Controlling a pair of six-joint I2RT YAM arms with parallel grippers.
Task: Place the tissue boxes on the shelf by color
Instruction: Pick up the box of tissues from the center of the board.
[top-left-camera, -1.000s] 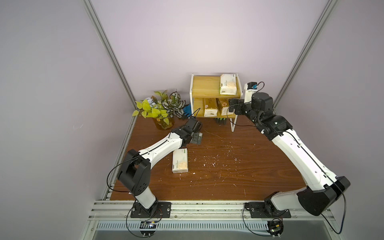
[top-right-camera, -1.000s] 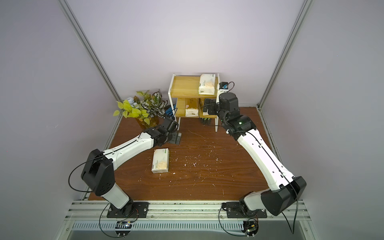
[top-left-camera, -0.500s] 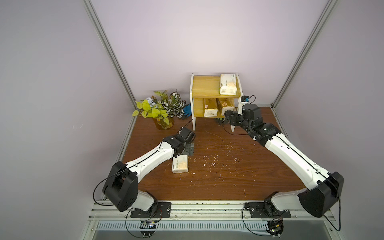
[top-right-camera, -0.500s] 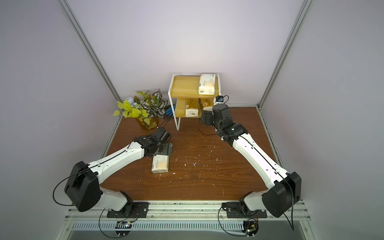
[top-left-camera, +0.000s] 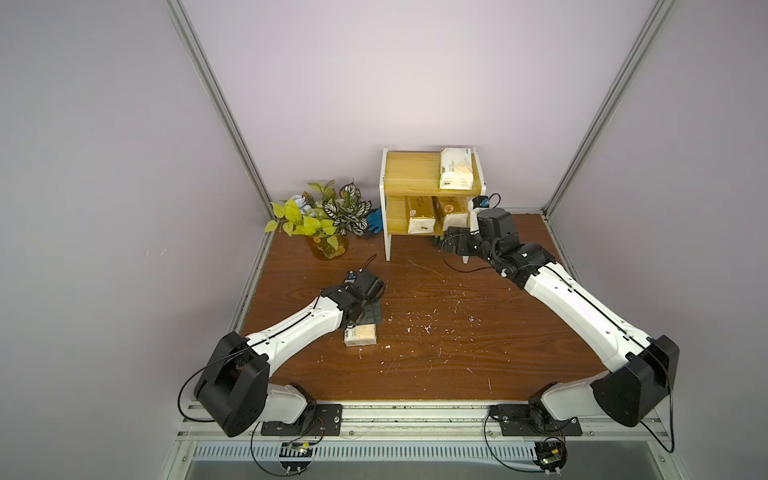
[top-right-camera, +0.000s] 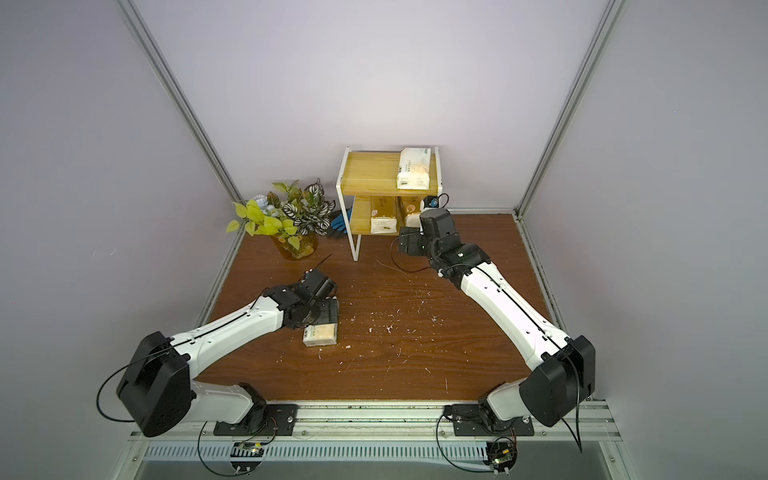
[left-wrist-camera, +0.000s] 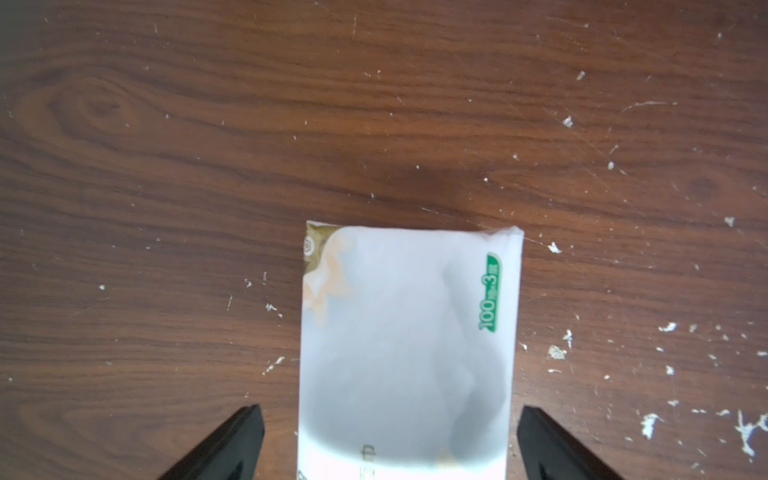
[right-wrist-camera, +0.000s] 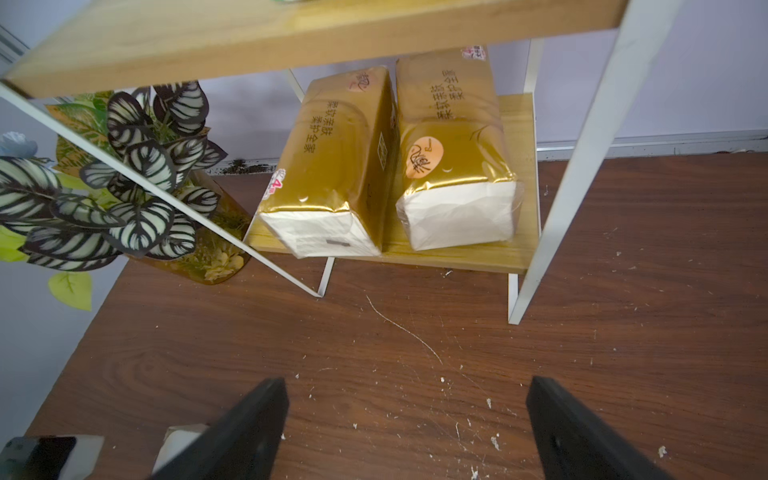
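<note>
One white tissue pack (left-wrist-camera: 409, 345) lies flat on the left half of the wooden table (top-left-camera: 457, 353), well apart from the shelf (top-left-camera: 409, 172). The left gripper (left-wrist-camera: 388, 415) stands over one end of it with jaws spread wide. One finger is on each side, and a strip of table shows between each finger and the wrapper, so nothing is gripped. The other white pack (top-left-camera: 456, 168) lies on the right end of the shelf's top board. On the lower board the left gold pack (top-left-camera: 420, 214) and the right gold pack (top-left-camera: 451, 208) lie side by side, their white ends facing forward. The right gripper (right-wrist-camera: 409, 386) hangs just in front of that lower board, jaws wide and empty. Potted plants (top-left-camera: 324, 216) and a blue glove (top-left-camera: 376, 220) sit just left of the shelf. White flecks (top-left-camera: 424, 328) dot the table.
</note>
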